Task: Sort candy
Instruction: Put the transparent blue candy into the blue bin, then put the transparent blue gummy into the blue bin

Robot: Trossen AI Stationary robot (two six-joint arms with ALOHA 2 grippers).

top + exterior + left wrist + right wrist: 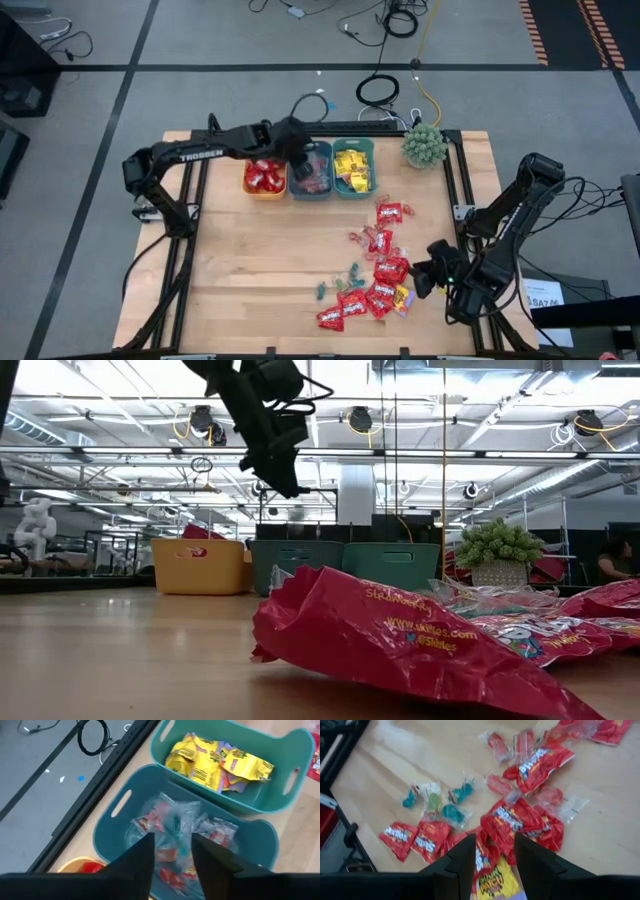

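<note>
While its fingers [142, 865] sit spread with nothing between them, the left gripper [171, 870] hangs over the middle teal bin [112, 827]. The arm reaches across from the counter's [250, 260] left. The right gripper [492, 862], fingers apart and empty too, hovers over loose candy [520, 820].

You have a pale wood table [260, 250], smooth and matt. The bins [260, 840] below your left gripper [172, 865] are smooth plastic. Candy [520, 822] ahead of your right gripper [492, 865] is in glossy, crinkled foil and clear film. Both grippers' fingers look matt black.
</note>
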